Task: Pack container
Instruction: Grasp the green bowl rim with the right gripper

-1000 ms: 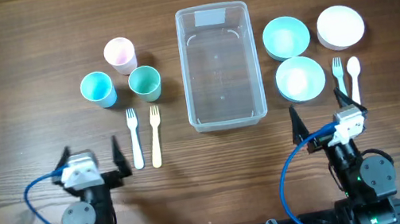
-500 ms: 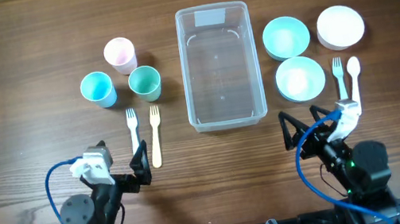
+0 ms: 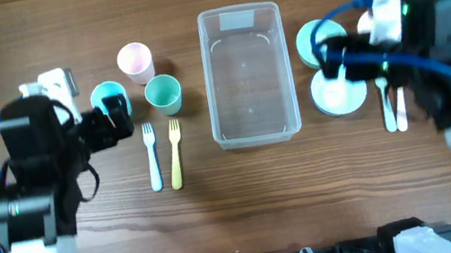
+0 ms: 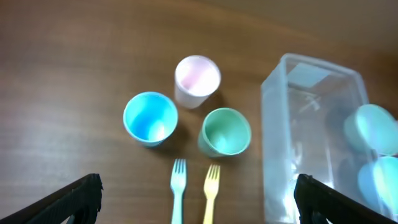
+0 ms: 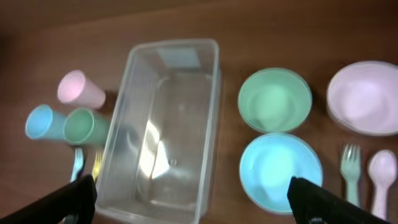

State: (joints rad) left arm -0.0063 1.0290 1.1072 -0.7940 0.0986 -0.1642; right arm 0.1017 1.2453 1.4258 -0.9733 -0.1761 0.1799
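Left fingers (image 4: 78, 196) and right fingers (image 5: 320, 199) are each spread wide, gripping nothing, above the brown wood-grain table (image 3: 247, 205). The clear container (image 3: 248, 73) sits upright mid-table, its long axis running away from the robot, with cups (image 4: 150, 118) to its left and bowls (image 5: 274, 99) to its right.

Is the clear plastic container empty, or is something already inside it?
Empty. The overhead view shows only the bare floor of the container; the cups and bowls stand outside it on the table.
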